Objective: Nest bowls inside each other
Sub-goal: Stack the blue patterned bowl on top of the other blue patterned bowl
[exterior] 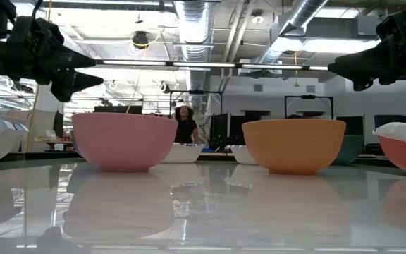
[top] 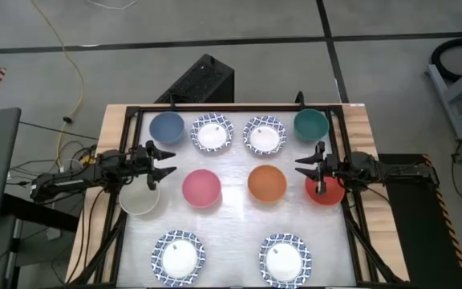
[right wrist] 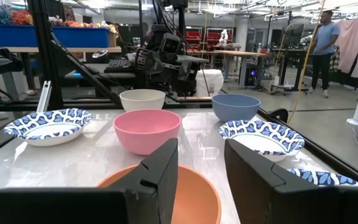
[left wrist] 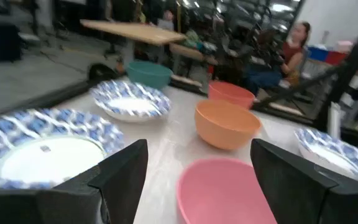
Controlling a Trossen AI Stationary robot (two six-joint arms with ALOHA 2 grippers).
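pink bowl (left wrist: 222,190) just ahead of released left claw (left wrist: 197,171); right claw (top: 305,165) parted over red bowl (top: 327,193).

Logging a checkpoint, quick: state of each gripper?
Left gripper: open, holding nothing.
Right gripper: open, holding nothing.

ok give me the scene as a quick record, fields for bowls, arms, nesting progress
back row: blue bowl, two blue-patterned bowls, teal bowl
middle row: cream bowl, pink bowl, orange bowl, red bowl
front row: two more blue-patterned bowls
left gripper: open, above the table's left edge, over the cream bowl's rim, holding nothing
right gripper: open, above the red bowl's far rim, holding nothing
nesting: none yet, every bowl stands alone
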